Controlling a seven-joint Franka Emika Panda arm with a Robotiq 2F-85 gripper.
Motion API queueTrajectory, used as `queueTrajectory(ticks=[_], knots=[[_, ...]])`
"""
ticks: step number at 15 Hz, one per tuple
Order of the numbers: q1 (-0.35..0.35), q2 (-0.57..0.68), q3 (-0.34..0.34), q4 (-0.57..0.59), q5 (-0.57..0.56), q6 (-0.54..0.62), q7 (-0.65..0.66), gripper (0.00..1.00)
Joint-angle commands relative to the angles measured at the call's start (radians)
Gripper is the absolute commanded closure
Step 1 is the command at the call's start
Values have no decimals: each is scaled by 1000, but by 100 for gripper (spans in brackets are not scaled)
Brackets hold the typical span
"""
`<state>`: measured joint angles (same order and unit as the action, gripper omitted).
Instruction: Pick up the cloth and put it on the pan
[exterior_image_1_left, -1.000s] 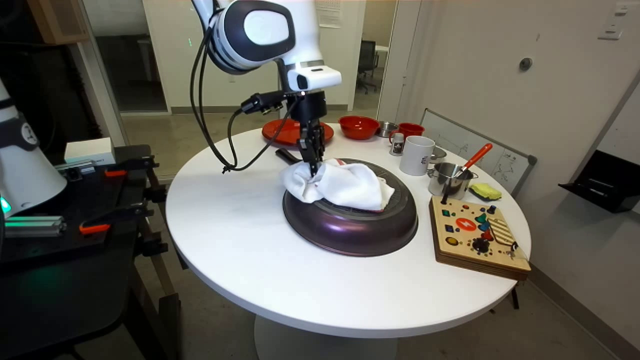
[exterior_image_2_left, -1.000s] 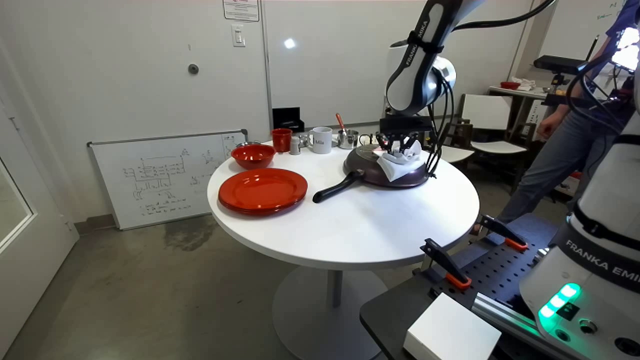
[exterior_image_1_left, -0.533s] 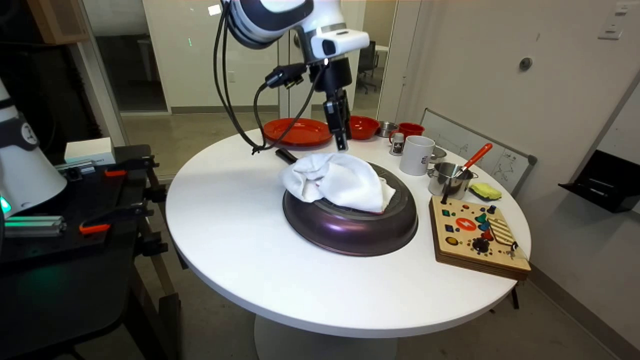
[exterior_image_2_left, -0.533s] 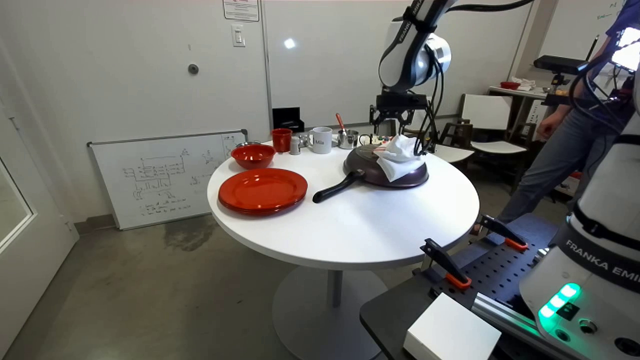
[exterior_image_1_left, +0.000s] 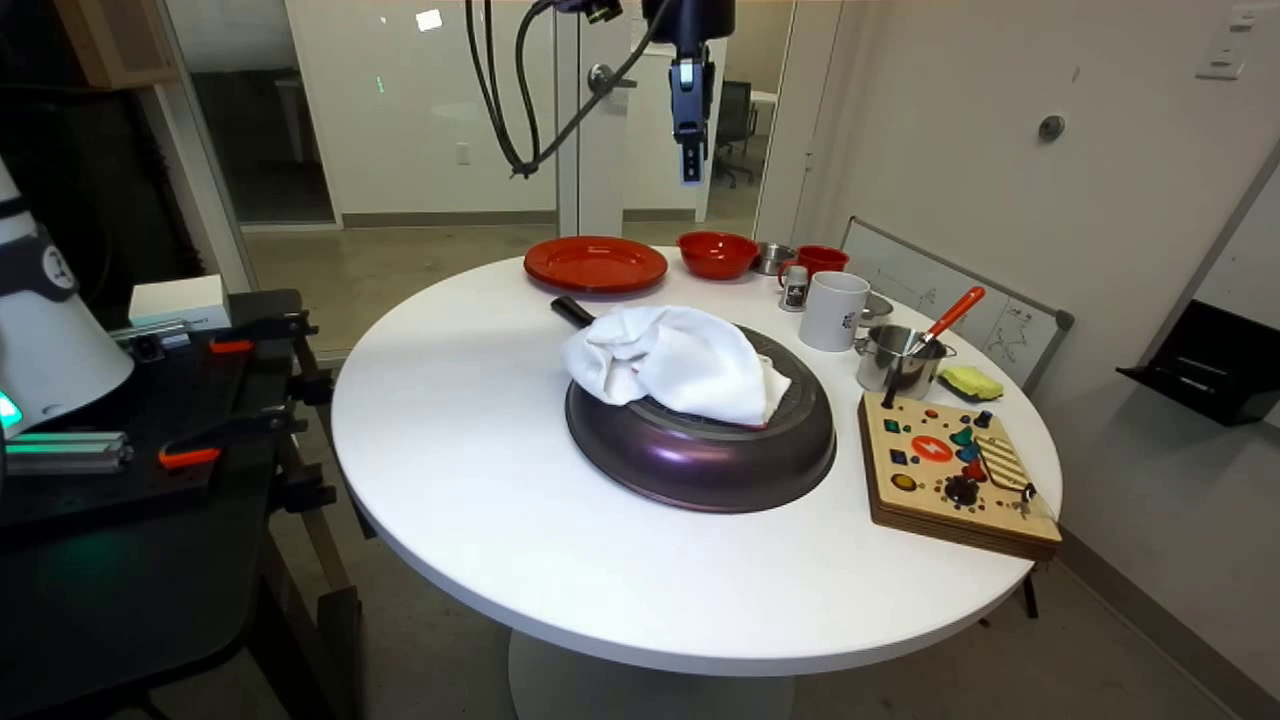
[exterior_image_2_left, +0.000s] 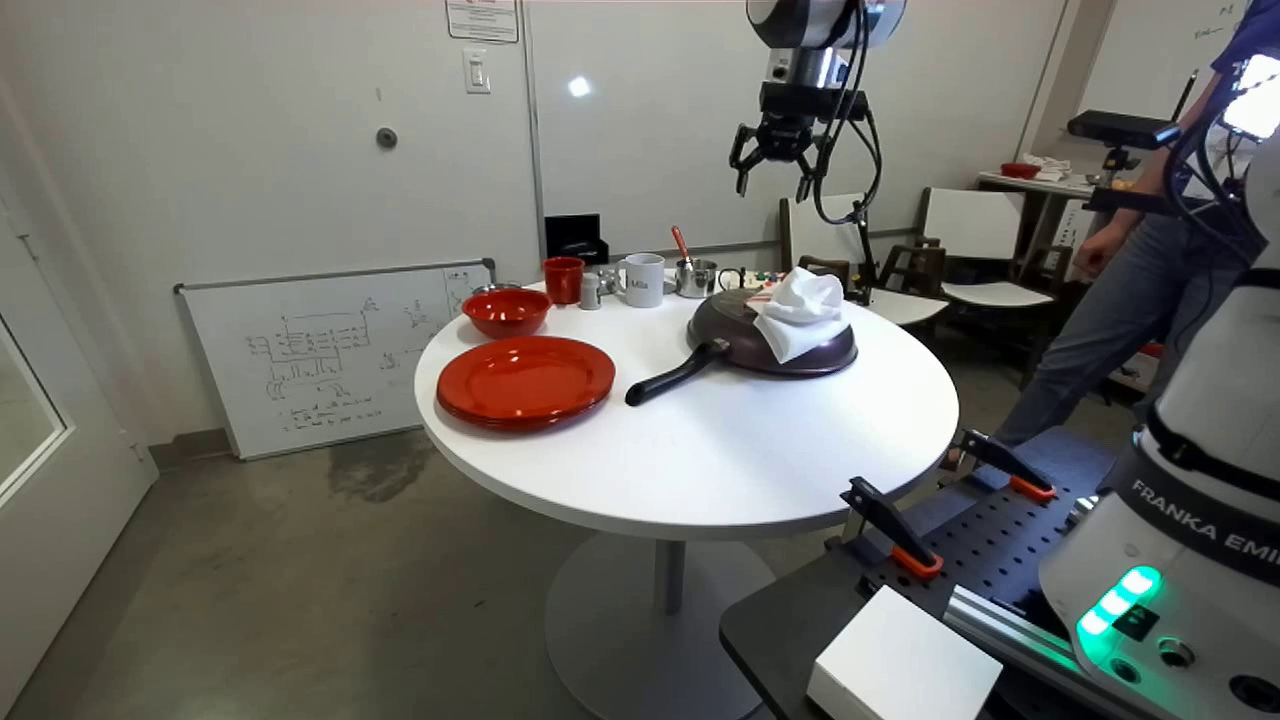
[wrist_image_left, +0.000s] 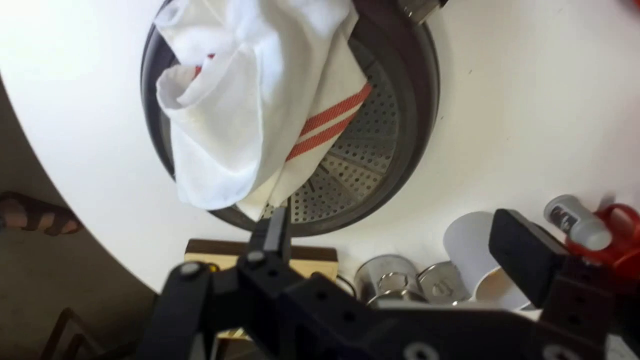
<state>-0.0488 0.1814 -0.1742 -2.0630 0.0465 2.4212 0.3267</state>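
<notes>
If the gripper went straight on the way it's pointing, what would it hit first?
Probably the upside-down pan, on its bare bottom beside the cloth, or the cloth itself; depth is unclear.

Lab; robot arm (exterior_image_2_left: 1215, 400), scribbled whiteboard (exterior_image_2_left: 345, 358)

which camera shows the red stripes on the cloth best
The wrist view: looking down, it shows two red stripes clearly across part of the cloth. Both exterior views show only small hints of red on it, too slight to tell apart.
</notes>
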Motion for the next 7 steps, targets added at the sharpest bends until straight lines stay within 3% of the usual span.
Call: queueTrajectory(ticks=[1, 7], knots=[[-54, 3, 57, 37, 157, -161, -194, 0], [-70, 16, 55, 60, 158, -250, -241, 0]])
